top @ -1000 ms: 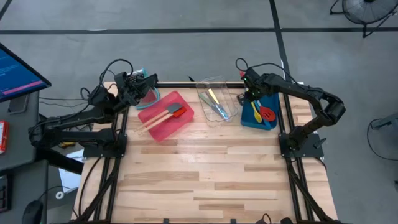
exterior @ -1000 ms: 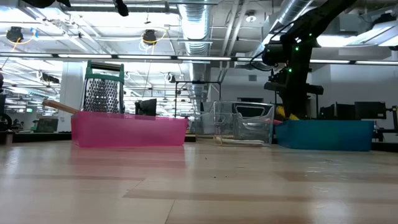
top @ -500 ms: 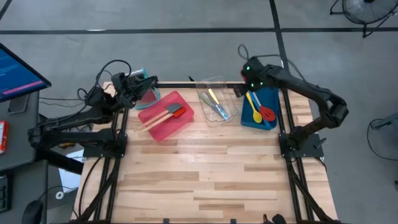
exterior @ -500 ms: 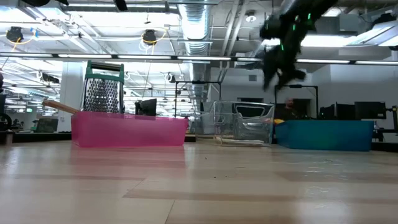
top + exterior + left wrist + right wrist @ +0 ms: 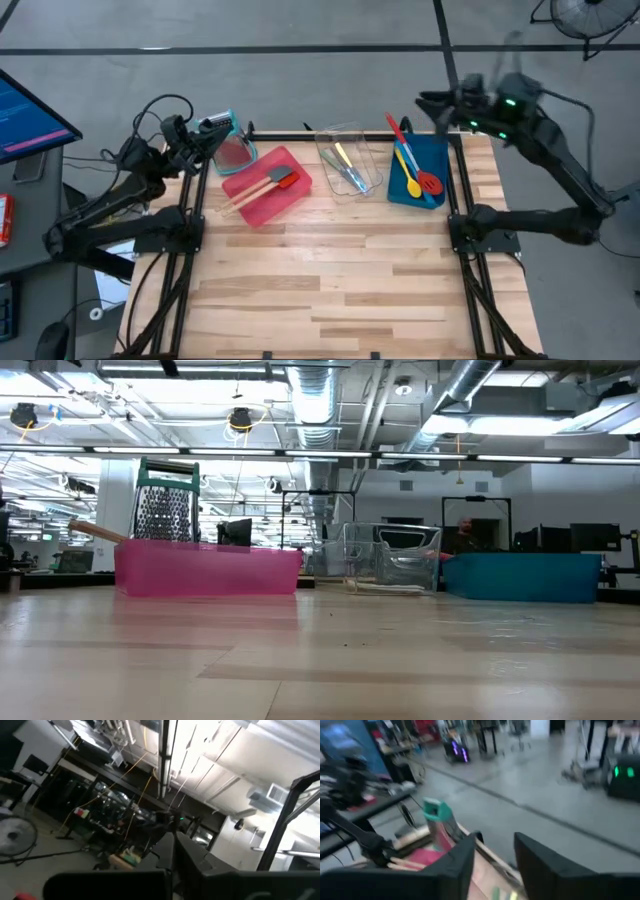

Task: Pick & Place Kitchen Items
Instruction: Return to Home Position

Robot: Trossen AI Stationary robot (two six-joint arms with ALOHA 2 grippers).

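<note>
The right end effector [image 5: 428,100] hangs empty beyond the far edge of the bench [image 5: 330,270], fingers apart, raised well clear of the blue tray [image 5: 438,160]. In that tray the yellow spoon [image 5: 408,175] and red spoon [image 5: 429,183] lie side by side. The red spatula [image 5: 283,180] rests in the red tray [image 5: 265,210], and knives [image 5: 348,165] lie in the clear tray [image 5: 345,128]. The left end effector [image 5: 212,135], fingers closed together and holding nothing, sits beside the grater [image 5: 232,150].
</note>
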